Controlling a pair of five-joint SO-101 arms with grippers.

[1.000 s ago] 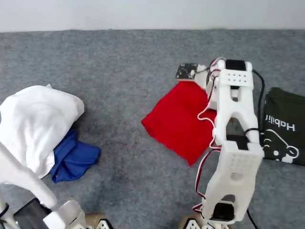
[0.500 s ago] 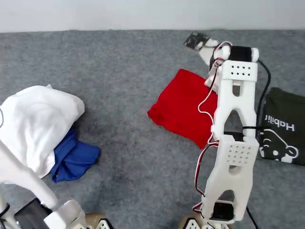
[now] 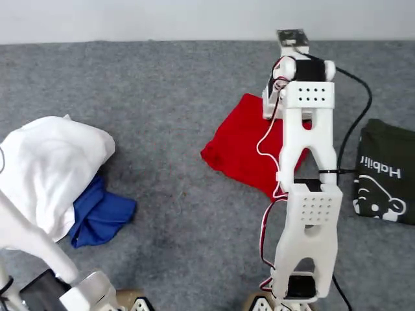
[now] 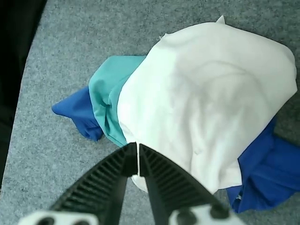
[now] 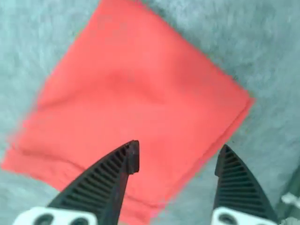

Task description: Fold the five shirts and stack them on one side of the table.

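Observation:
A red shirt [image 3: 241,152] lies folded into a rough square at centre right of the grey table. My right gripper [image 5: 179,154] hangs open above the red shirt [image 5: 131,93], nothing between its fingers. My right arm [image 3: 305,155] stretches over the shirt's right part in the high view. At the left, a crumpled white shirt [image 3: 52,165] covers a blue shirt [image 3: 100,214]. My left gripper [image 4: 137,152] is shut well above the white shirt [image 4: 206,93]. A teal shirt [image 4: 108,105] and the blue shirt [image 4: 77,115] stick out from under it. A folded dark green shirt [image 3: 386,172] lies at the right edge.
The table [image 3: 162,97] is covered in grey carpet, with bare room in the middle and along the far side up to a pale wall. My left arm [image 3: 29,243] crosses the near left corner. Cables run along the right arm.
The red shirt went from a wider diamond to a more compact square, then stayed put. My right wrist rose a little, with a slight shift sideways. The left arm kept still.

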